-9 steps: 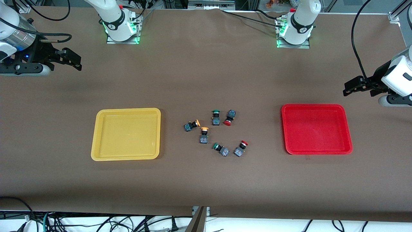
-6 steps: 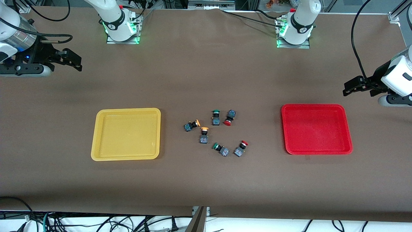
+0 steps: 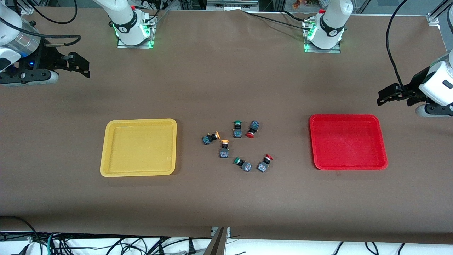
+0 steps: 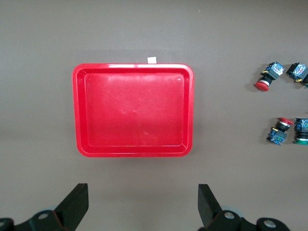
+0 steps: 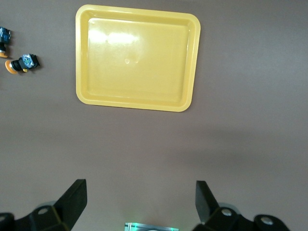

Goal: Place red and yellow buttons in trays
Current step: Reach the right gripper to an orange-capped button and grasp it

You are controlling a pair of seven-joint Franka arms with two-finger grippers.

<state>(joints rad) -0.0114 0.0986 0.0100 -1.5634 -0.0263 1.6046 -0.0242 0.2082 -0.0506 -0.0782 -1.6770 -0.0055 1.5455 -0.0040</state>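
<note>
At the right arm's end of the desk [image 3: 226,81], the right hand [image 3: 82,67] hangs in the air over bare brown cloth, fingers spread wide with nothing between them. The yellow tray [image 3: 138,147] lies flat nearer the front camera, nothing in it, open desk all round its rim. Between the two trays sits a loose cluster of switches: two orange-yellow buttons [image 3: 223,147] on the yellow tray's side, two green-capped switches [image 3: 237,129] among them, and two red buttons [image 3: 252,129] toward the red tray. They lie close together, some tipped over, and well apart from both trays. The red tray [image 3: 348,141] is likewise bare inside. The left hand [image 3: 389,96] hovers over the desk near that tray's corner, fingers wide apart and holding nothing.
</note>
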